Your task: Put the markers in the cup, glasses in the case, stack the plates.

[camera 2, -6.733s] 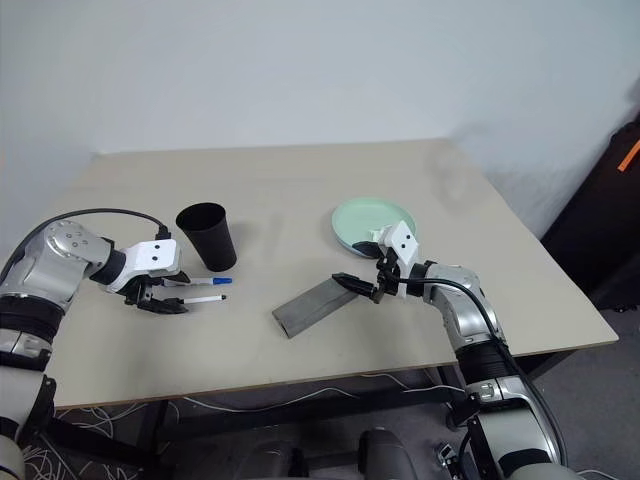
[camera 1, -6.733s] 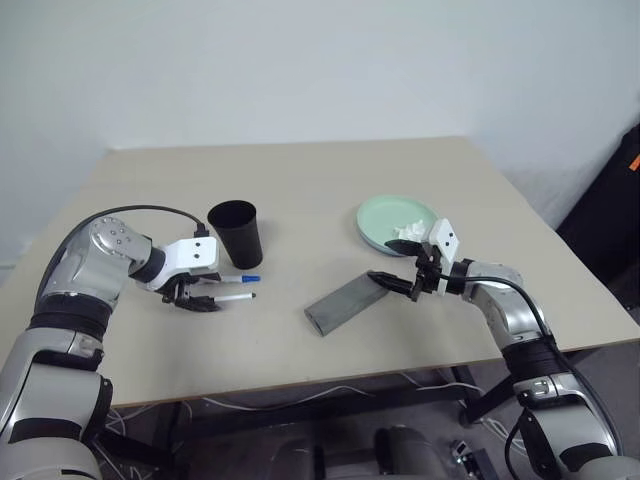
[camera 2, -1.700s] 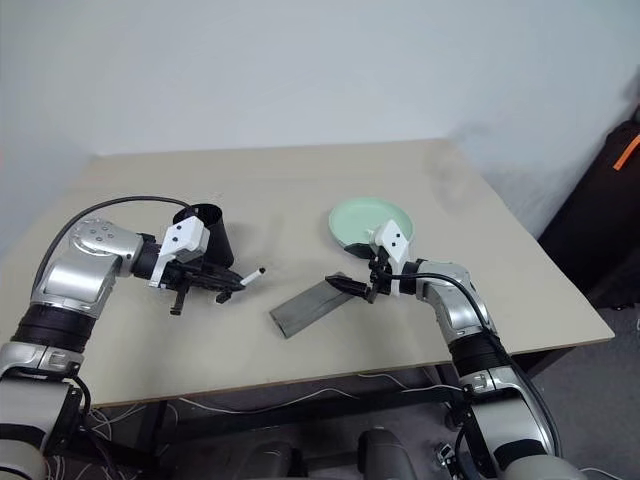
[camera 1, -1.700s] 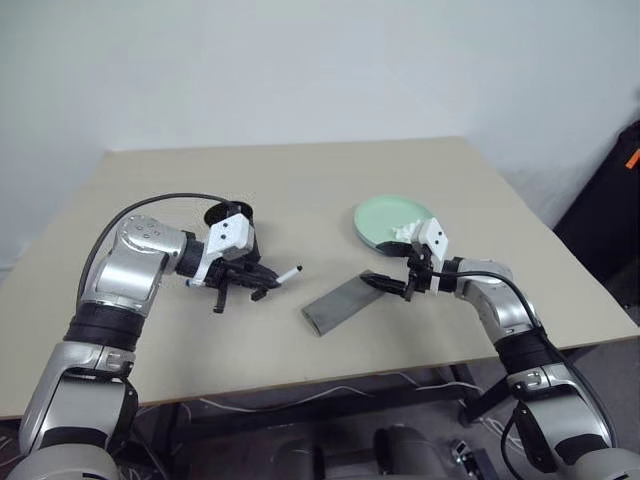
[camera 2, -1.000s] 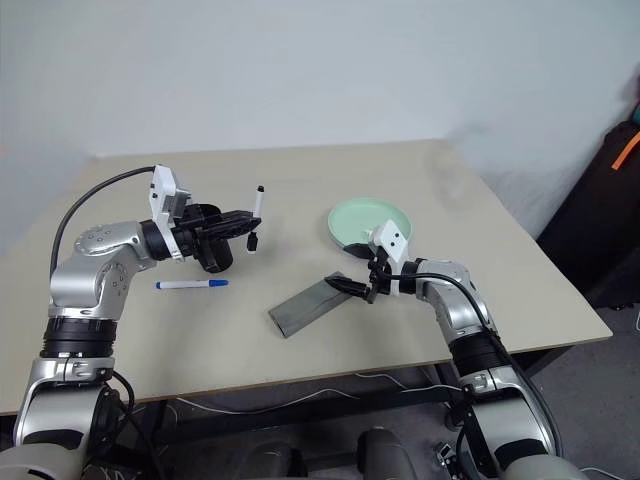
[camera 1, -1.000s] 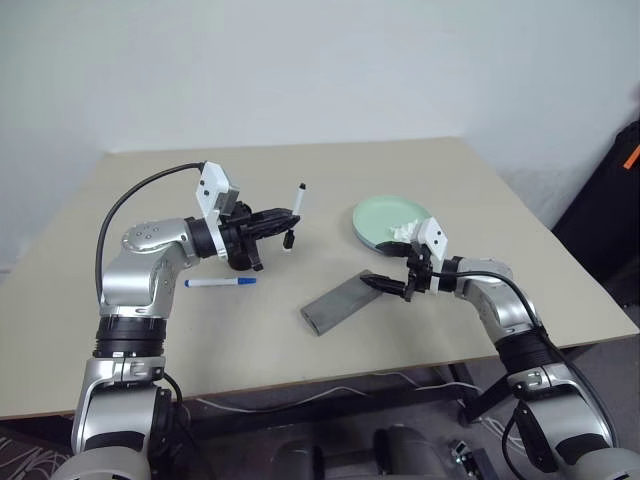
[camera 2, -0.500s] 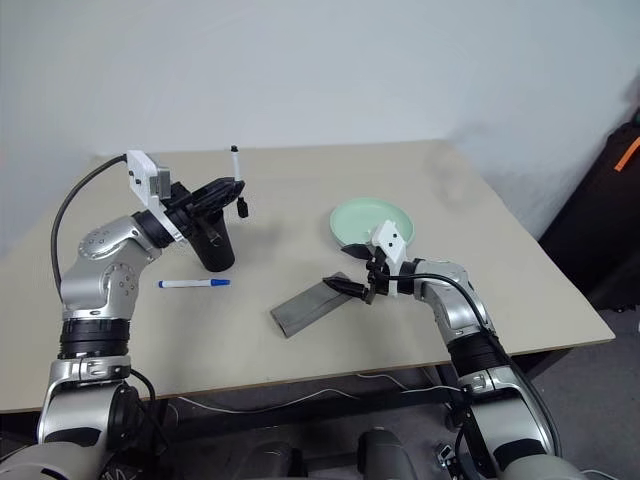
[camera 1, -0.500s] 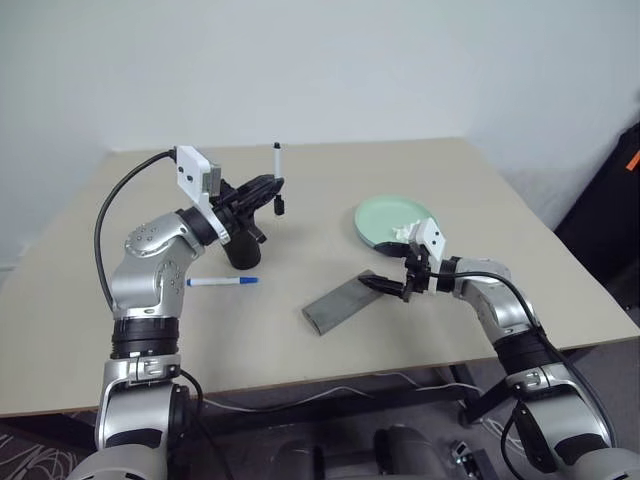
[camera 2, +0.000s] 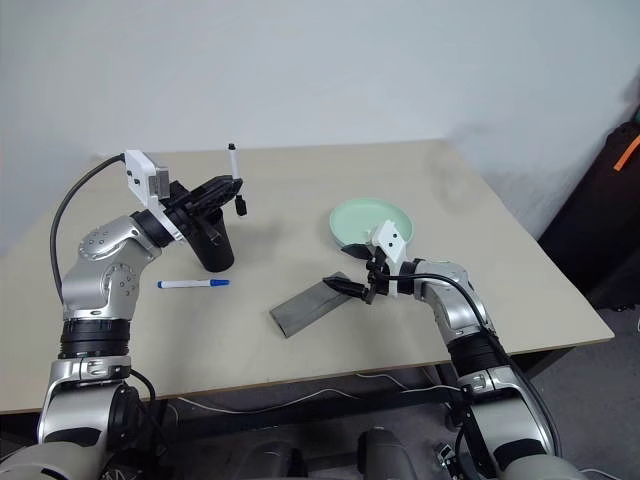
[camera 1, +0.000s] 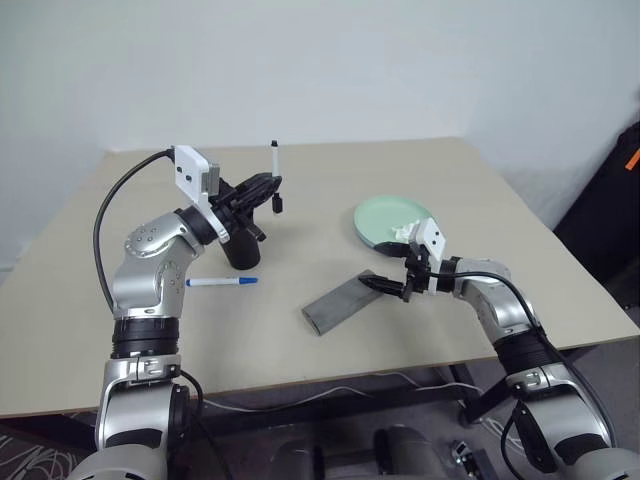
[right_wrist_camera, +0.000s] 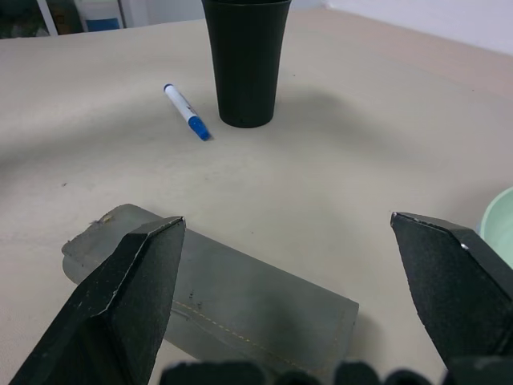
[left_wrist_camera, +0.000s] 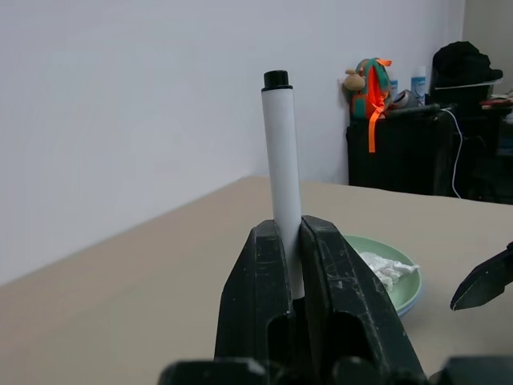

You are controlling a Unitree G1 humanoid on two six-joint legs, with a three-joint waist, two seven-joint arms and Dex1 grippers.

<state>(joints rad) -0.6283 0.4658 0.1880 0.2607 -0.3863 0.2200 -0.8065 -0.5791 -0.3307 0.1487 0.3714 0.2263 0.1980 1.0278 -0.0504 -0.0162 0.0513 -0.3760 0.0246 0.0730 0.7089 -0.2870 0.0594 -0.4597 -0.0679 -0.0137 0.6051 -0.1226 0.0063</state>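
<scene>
Left gripper (left_wrist_camera: 290, 265) clamps marker (left_wrist_camera: 282, 176); right gripper (right_wrist_camera: 309, 289) wide.

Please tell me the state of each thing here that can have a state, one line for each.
Left tool: shut on held marker, upright above the cup.
Right tool: open, at the case.
Cup: upright.
Second marker: lying on the table.
Case: closed.
Plates: stacked.
</scene>
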